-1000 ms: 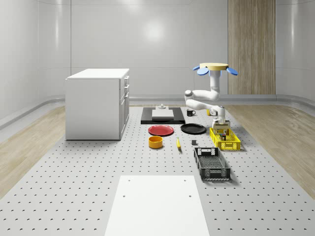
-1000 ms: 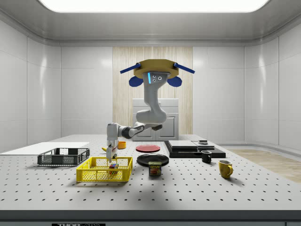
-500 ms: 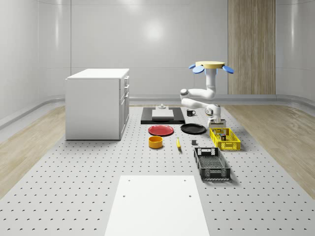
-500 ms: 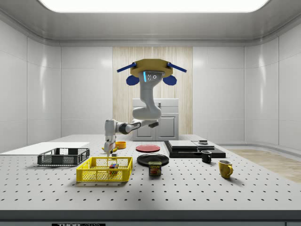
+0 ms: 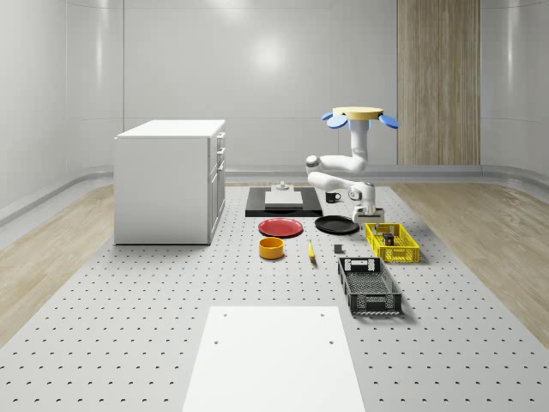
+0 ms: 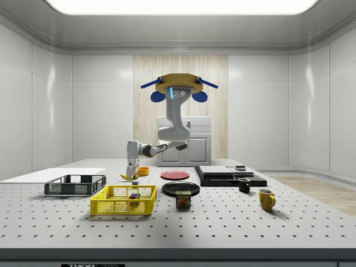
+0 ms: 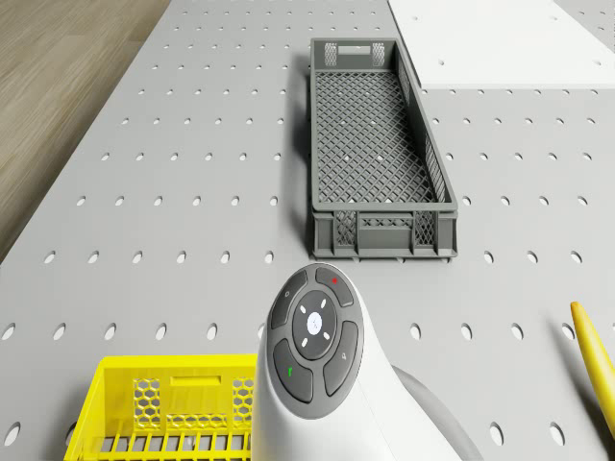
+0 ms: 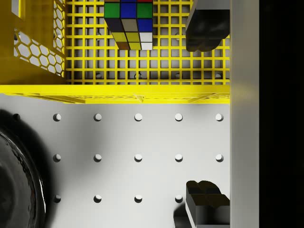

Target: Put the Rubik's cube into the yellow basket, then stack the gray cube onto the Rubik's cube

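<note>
Rubik's cube (image 8: 129, 23) inside yellow basket (image 8: 114, 89); open gripper (image 8: 205, 114) straddles its rim.

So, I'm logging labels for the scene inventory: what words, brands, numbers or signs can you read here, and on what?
"SPAM": on the can in the side view; small, so read with some doubt.
Button pad in the drone view: tiny green and red marks, too small to read as signs; no words.
No other text is readable.

Glossy white walls, wood-panel strip (image 5: 437, 81), white cabinet (image 5: 169, 180).
</note>
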Available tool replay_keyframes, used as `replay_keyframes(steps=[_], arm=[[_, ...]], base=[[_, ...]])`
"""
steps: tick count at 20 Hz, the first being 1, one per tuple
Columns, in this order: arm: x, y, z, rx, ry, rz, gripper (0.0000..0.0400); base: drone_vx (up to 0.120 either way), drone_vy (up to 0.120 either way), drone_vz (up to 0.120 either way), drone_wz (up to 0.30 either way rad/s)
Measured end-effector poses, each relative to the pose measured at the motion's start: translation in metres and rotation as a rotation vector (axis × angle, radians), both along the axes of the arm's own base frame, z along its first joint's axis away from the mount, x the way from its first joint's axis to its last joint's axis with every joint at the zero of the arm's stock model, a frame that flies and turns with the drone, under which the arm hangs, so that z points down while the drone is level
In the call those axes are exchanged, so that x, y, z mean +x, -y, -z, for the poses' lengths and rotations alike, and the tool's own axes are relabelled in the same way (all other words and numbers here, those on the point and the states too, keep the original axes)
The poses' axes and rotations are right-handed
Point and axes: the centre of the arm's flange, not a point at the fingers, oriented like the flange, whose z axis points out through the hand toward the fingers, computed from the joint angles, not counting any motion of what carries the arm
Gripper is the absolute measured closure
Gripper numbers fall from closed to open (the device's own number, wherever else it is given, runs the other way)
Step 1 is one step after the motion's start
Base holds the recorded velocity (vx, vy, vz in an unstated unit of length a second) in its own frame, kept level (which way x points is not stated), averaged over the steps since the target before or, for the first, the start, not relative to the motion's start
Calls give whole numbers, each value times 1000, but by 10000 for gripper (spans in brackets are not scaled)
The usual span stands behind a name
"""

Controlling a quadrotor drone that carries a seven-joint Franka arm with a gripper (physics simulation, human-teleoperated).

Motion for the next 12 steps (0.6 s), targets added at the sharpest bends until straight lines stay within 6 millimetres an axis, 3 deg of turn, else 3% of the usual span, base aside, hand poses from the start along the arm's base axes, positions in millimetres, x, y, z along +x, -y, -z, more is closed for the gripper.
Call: replay_keyframes(steps=[5,9,12], arm=[[0,0,0,0,0,0,0],[0,0,0,0,0,0,0],[0,0,0,0,0,0,0]], base=[[8,-120,0,0],[120,-120,0,0],[13,-120,0,0]])
